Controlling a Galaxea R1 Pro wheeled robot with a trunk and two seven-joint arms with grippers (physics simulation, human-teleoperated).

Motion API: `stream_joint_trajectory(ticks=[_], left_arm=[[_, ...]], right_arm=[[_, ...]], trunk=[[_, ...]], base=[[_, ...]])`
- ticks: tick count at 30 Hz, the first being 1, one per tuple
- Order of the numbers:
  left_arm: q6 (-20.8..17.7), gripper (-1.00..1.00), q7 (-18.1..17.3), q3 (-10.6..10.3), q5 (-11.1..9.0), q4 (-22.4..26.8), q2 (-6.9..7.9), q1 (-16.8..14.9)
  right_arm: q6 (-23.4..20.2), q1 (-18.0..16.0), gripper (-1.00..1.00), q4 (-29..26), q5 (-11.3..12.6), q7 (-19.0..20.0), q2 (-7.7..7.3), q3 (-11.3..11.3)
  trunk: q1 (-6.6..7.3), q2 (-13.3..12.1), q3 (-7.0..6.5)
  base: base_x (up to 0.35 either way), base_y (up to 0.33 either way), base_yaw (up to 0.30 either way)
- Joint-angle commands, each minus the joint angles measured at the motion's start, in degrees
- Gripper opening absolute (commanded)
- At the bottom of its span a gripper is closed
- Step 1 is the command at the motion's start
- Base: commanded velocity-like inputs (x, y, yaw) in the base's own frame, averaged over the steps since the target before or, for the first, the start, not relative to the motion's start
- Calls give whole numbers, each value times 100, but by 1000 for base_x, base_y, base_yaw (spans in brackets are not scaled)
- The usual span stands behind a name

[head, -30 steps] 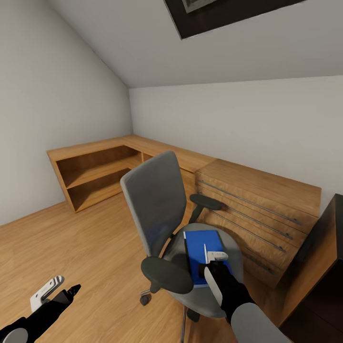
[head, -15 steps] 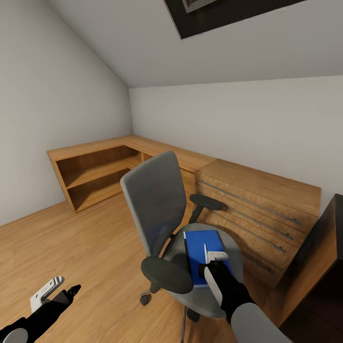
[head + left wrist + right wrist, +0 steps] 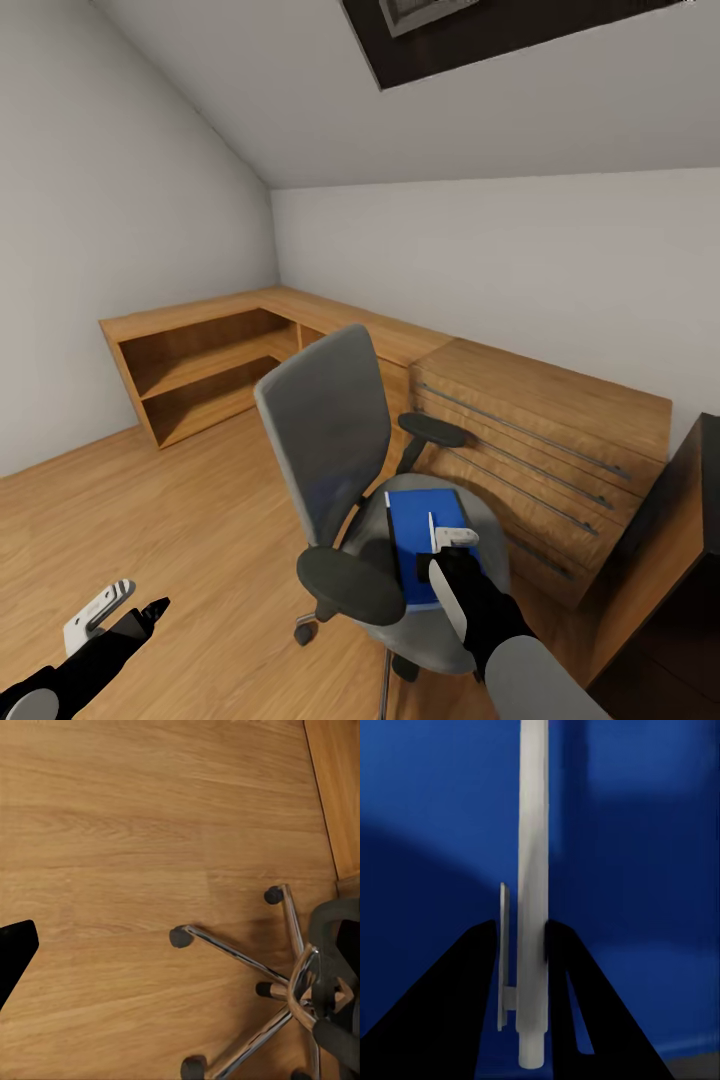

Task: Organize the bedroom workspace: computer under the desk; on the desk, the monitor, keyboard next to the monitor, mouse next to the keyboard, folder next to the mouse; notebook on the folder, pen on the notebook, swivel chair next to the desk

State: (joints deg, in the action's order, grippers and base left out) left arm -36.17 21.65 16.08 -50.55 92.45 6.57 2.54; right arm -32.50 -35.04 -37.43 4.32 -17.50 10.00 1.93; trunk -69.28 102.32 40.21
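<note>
Pen held over the folder on the swivel chair.
The pen (image 3: 533, 892) is gripped by the right pincer (image 3: 521, 937) just above the folder (image 3: 421, 530), which lies on the swivel chair (image 3: 330, 430) seat; the left pincer (image 3: 120, 615) hangs spread apart, well away from the chair.

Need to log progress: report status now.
Right gripper jaws shut on the pen, above the folder on the swivel chair seat. Left gripper low over the floor, jaw state unclear. Nothing blocking.
</note>
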Motion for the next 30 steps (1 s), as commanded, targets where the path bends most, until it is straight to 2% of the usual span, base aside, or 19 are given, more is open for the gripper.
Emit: stream_joint_trajectory(ticks=[1,5,6,12,13,16,22,23,24,28,29,30], left_arm=[[-12,100,50,1,-60,10,2,1],[-12,100,50,1,-49,0,1,1],[-7,100,51,-7,89,-20,0,1],[-1,100,45,-9,307,-57,-13,1],[14,100,43,-10,343,-135,-15,1],[32,100,46,-17,359,-250,-28,1],[51,100,46,-48,373,-580,-46,1],[63,100,47,-151,446,-1050,-49,1],[87,100,43,-232,523,-1294,-50,1],[362,100,30,-542,866,-1948,-50,1],[584,100,29,-736,1052,-2214,-51,1],[716,100,28,-847,1147,-2354,-51,1]], right_arm=[[-19,-3,-100,-6,50,-51,0,18],[-19,-3,-100,-31,45,-51,0,16],[-74,-3,-100,-197,37,-51,0,8],[-205,-1,-100,-594,34,-51,0,-16],[-261,3,-100,-890,34,-51,-51,-37],[-391,8,-100,-1223,38,-51,-151,-46],[-593,23,-100,-1762,42,-50,-230,-57],[-650,53,-100,-2114,42,-51,-245,-64],[-690,89,-100,-2263,42,-51,-248,-66],[-882,242,-100,-2692,43,-49,-246,-64],[-964,308,-100,-2889,43,-46,-245,-63],[-1004,344,-100,-2991,43,-46,-245,-63]], trunk=[[23,-39,-14],[111,-199,-86],[133,-240,-104],[264,-480,-211],[286,-520,-229],[352,-641,-283],[484,-881,-391],[506,-921,-409],[528,-962,-427],[616,-1122,-499],[638,-1162,-517],[660,-1202,-534]], base=[[0,0,0],[0,0,0],[0,0,0],[-25,0,0],[-241,0,0],[-284,0,0],[-323,0,0],[-339,0,0],[-326,0,0],[-191,0,0],[-79,0,0],[-63,0,0]])
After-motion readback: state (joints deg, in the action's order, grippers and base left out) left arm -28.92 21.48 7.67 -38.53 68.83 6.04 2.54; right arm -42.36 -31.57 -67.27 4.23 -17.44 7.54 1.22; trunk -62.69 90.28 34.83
